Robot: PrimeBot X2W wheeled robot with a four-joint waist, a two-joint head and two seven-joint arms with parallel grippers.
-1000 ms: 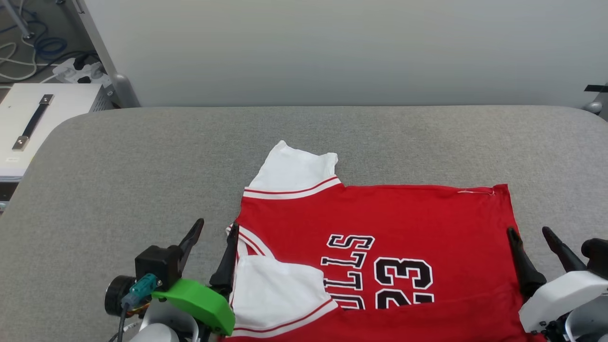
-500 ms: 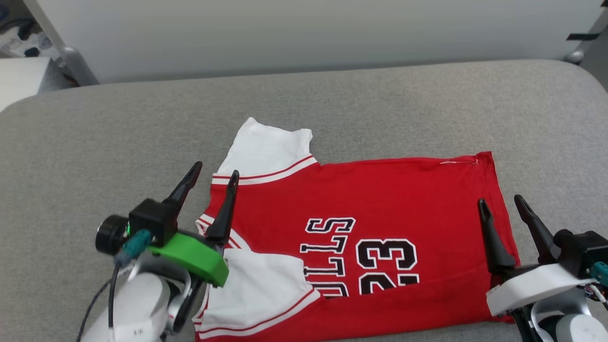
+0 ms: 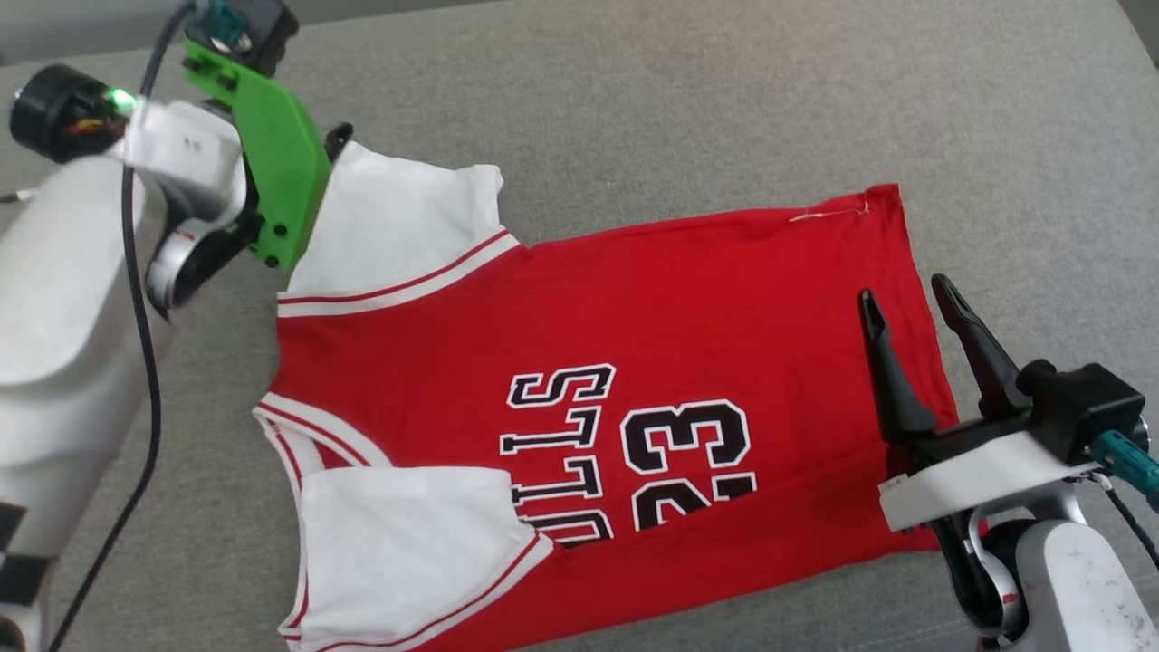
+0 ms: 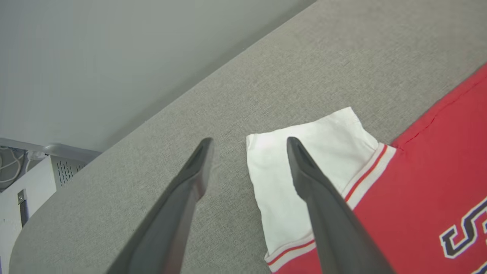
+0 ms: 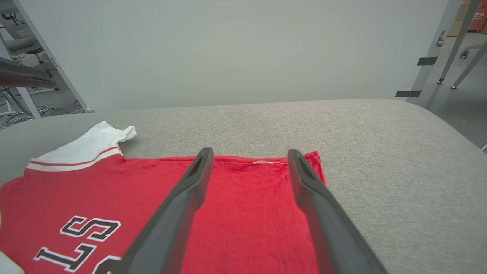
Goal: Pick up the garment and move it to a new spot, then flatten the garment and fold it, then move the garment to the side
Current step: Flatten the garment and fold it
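Observation:
The garment, a red shirt with white sleeves and black lettering, lies on the grey table with its near side and near sleeve folded in over the front, collar to the left and hem to the right. My left gripper hangs open over the outer corner of the far white sleeve, one finger above the fabric and the other above bare table. In the head view its green wrist mount covers most of the fingers. My right gripper stands open above the hem end, with red cloth under the gap and nothing between its fingers.
The grey padded table has bare room beyond and to the right of the shirt. A pale wall stands behind it. A white cabinet sits off the table's far left corner, and metal frame legs at the right.
The head camera has tilted down. My left gripper has gone from beside the collar forward to the far sleeve. The right gripper has edged forward over the hem. Both stay open.

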